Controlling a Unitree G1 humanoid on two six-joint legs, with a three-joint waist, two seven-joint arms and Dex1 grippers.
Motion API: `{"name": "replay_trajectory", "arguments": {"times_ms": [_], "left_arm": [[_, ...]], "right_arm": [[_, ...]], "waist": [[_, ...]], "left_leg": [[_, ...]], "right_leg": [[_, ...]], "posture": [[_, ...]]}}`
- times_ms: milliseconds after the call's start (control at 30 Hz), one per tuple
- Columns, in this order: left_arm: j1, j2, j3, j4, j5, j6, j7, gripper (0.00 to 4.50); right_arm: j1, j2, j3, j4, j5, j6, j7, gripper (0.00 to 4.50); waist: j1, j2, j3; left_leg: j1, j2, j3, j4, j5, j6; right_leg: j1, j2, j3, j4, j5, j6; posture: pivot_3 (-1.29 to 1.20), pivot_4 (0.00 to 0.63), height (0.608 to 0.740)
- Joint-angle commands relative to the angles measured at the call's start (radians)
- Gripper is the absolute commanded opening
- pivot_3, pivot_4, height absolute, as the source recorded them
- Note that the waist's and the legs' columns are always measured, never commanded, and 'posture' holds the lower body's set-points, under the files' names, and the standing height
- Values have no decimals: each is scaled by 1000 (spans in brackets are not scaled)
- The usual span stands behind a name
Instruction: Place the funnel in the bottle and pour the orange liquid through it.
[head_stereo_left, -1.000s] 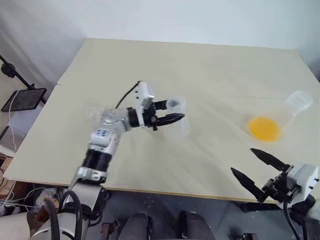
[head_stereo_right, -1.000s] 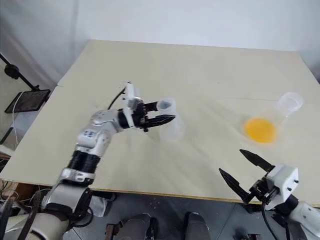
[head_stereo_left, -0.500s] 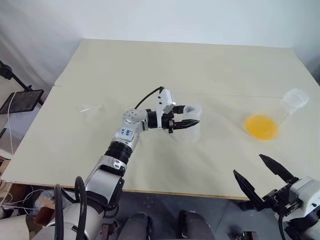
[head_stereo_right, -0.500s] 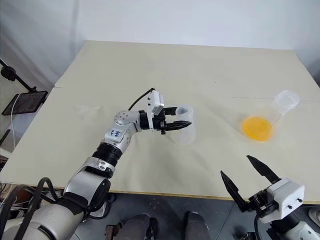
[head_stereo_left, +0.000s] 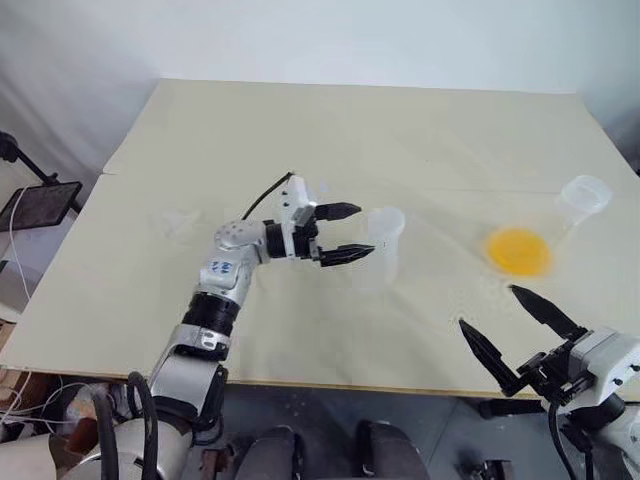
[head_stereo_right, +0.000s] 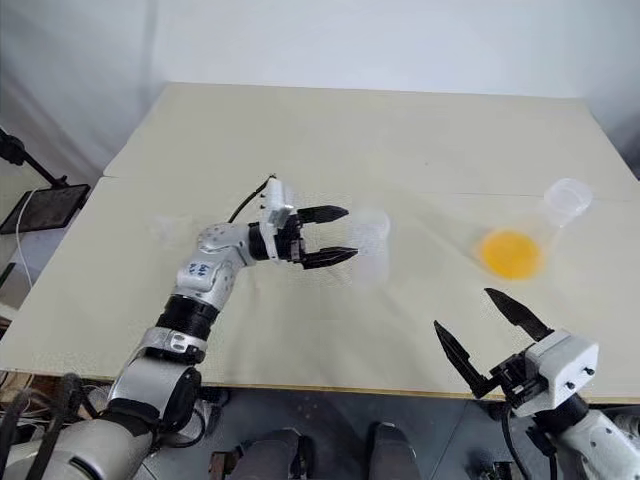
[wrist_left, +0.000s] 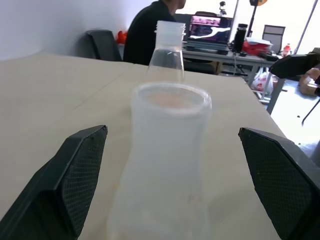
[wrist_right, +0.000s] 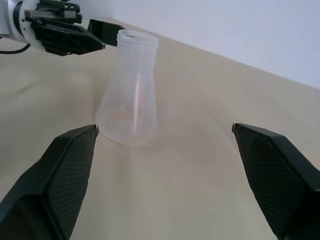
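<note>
I note the bottle (head_stereo_left: 378, 252), a cloudy cone-shaped flask with a wide neck, standing upright and empty near the middle of the surface (head_stereo_left: 330, 140). The funnel (head_stereo_left: 180, 222), small and whitish, lies on the surface well apart to the left of the bottle; I cannot tell its pose. The orange liquid (head_stereo_left: 518, 251) pools in a clearer flask (head_stereo_left: 560, 218) far to the right.

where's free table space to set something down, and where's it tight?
Free: the table's far half behind both flasks, and the stretch between the bottle and the flask of orange liquid. Tight: around the bottle, with the open left gripper beside it, and the funnel at the left.
</note>
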Motion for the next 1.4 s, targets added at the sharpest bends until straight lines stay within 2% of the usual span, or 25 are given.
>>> {"name": "replay_trajectory", "arguments": {"times_ms": [33, 133, 367, 567, 767, 967, 1233, 1400], "left_arm": [[121, 81, 115, -153, -85, 22, 13, 4489], [257, 114, 220, -262, -136, -6, 75, 4489], [607, 188, 453, -465, -141, -72, 254, 4489], [870, 162, 660, -545, -163, -120, 416, 4489], [1006, 130, 722, -614, -208, -95, 508, 4489], [974, 150, 681, -630, -225, -38, 548, 4489], [638, 233, 477, -464, -85, 89, 660, 4489], [470, 239, 412, -288, -36, 65, 667, 4489]], "right_arm": [[-81, -43, 27, 14, 40, 27, 22, 4500], [-151, -72, 77, 39, 69, 50, 71, 4500], [-343, -119, 183, 130, 105, 101, 169, 4500], [-473, -126, 253, 171, 108, 117, 236, 4500], [-530, -125, 274, 185, 118, 133, 269, 4500], [-518, -127, 265, 206, 106, 129, 287, 4500], [-477, -114, 253, 182, 82, 113, 253, 4500], [-442, -109, 246, 159, 73, 104, 224, 4500]], "waist": [[-6, 0, 0], [-8, 0, 0], [2, 0, 0], [2, -1, 0], [7, -1, 0], [4, -1, 0], [4, -1, 0], [-5, -1, 0]], "left_leg": [[0, 1, 0, 0, 0, 0], [0, 1, -5, 1, 0, -1], [-1, 0, -7, 1, -1, -1], [0, 1, -7, 1, -1, -2], [0, 1, -8, 1, -2, -1], [0, 0, -7, 0, -3, -1], [-1, -1, -7, 0, -2, -1], [0, 0, -5, 0, -3, -2]], "right_leg": [[0, 0, 0, 0, 0, 0], [1, -4, 3, 0, 0, 0], [2, -6, 3, -1, 0, -1], [2, -6, 3, -3, -1, -1], [3, -9, 2, -7, -1, -1], [3, -9, 2, -7, -1, -2], [2, -8, 1, -1, -1, -2], [0, -3, -1, 1, -1, -2]], "posture": [[0, 150, 740], [0, 150, 740], [0, 150, 740], [0, 150, 740], [0, 150, 740], [0, 150, 740], [0, 150, 740], [0, 150, 740]]}}
